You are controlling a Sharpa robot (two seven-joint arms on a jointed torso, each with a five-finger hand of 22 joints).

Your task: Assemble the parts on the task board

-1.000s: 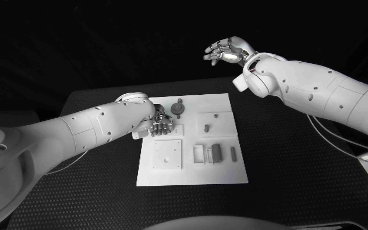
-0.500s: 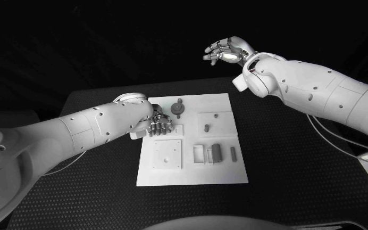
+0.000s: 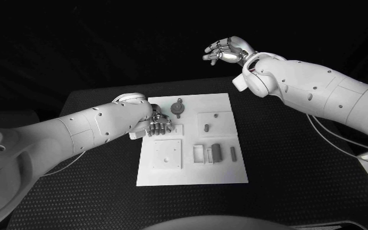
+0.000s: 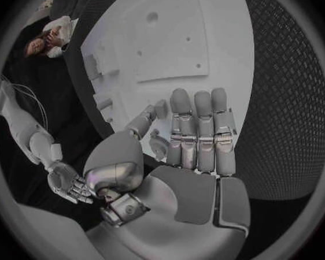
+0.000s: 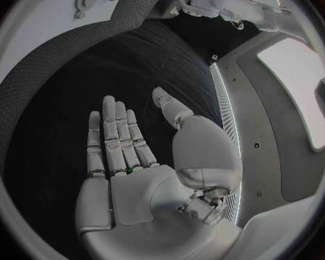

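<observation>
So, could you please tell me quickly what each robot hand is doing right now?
Left robot hand: open, holding nothing, over the task board.
Right robot hand: open, empty, raised beyond the table.

The right hand hangs flat, its fingers straight and side by side, holding nothing beyond the black table; the task board lies well apart.

The head camera looked steeply down on the task board from above; each wrist camera sat close behind its own hand — the 2 wrist views both caught the board obliquely.
</observation>
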